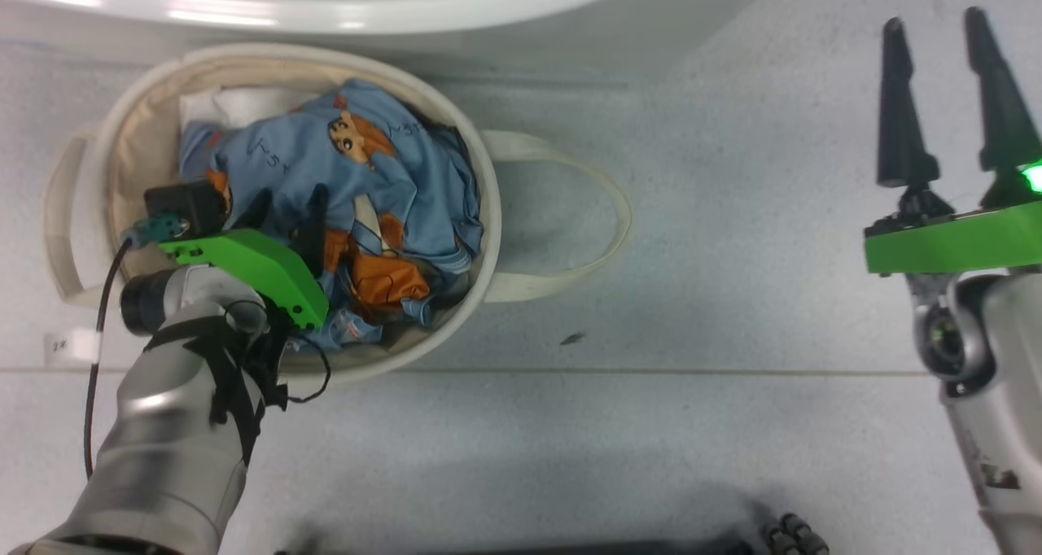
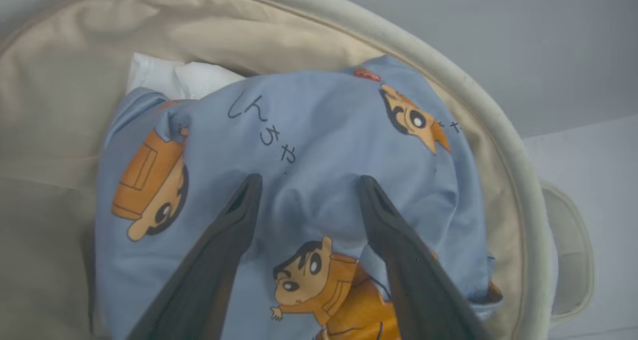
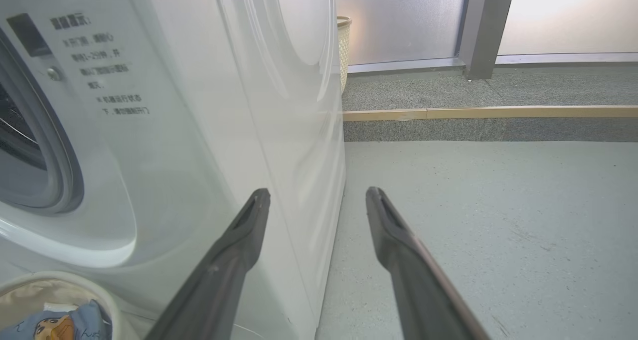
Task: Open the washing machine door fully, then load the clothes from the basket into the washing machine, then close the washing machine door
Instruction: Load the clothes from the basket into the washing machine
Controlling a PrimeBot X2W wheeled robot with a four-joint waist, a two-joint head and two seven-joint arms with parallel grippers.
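Observation:
The cream basket (image 1: 488,213) stands on the floor in front of the white washing machine (image 1: 326,2). Light blue clothes (image 1: 366,172) with orange cartoon figures are piled inside it. My left gripper (image 1: 285,205) reaches down into the basket, open, its fingertips (image 2: 251,185) hovering above the top blue garment (image 2: 319,130). My right gripper (image 1: 934,18) hangs open and empty over bare floor, well right of the basket. In the right wrist view it (image 3: 317,191) points past the washing machine (image 3: 174,130), whose uncovered drum opening (image 3: 20,145) is at the left edge. The door is out of view.
White padding (image 1: 236,103) lies at the back of the basket under the clothes. One looped handle (image 1: 570,213) lies flat on the floor to the right. Behind the machine are a woven bin (image 3: 343,46) and a raised step with a wooden edge (image 3: 488,113).

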